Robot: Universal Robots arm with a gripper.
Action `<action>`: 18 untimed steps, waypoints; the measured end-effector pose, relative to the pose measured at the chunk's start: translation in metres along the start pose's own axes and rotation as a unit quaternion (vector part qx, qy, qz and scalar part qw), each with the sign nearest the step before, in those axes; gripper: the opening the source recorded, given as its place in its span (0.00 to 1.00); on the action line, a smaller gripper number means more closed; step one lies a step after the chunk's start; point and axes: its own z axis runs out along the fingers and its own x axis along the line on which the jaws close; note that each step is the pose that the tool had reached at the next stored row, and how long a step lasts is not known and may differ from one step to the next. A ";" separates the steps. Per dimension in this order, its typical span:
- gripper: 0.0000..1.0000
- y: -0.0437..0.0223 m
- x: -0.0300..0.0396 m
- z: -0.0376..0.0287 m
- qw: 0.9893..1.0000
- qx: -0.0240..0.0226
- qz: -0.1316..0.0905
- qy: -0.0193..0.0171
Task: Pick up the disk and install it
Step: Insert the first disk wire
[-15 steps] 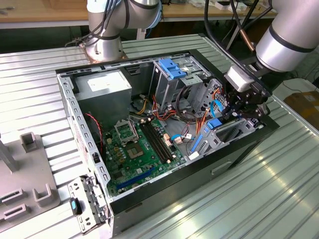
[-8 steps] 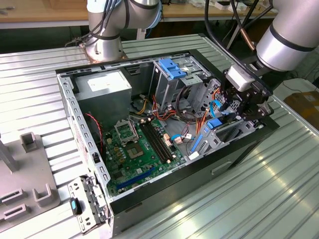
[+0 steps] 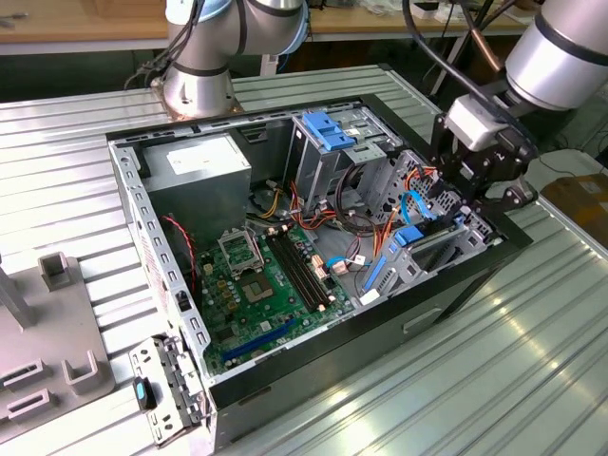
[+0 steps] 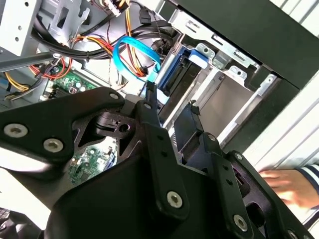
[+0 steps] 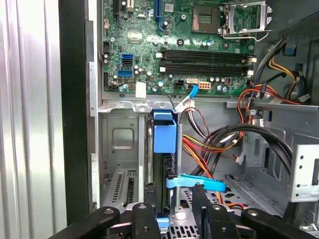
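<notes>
disk [image 5: 160, 172] stands on edge in the drive bay at the exterior view's right, inside the case [image 3: 285, 380]. it has blue rails along its sides and a blue tab [image 5: 164, 134] at one end. pincer [image 5: 174, 199] hovers just over it with jaws spread, one on each side of the disk's edge, seemingly not pinching. the disk looks stiff, dense and shock-sensitive, with slick faces. the safest hold is probably across the flat faces near the rails, clear of the cables [image 5: 197, 149] beside it.

Arm [image 3: 560, 47] angled down from above, hand [image 4: 170, 97] pointing downward, fingers [image 5: 147, 219] spread apart
</notes>
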 end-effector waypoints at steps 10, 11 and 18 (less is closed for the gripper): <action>0.42 -0.0017 -0.0020 -0.0189 1.000 0.001 0.000 0.000; 0.42 -0.0018 -0.0021 -0.0199 1.000 0.001 0.000 0.000; 0.42 -0.0042 -0.0030 -0.0206 1.000 -0.001 -0.023 -0.002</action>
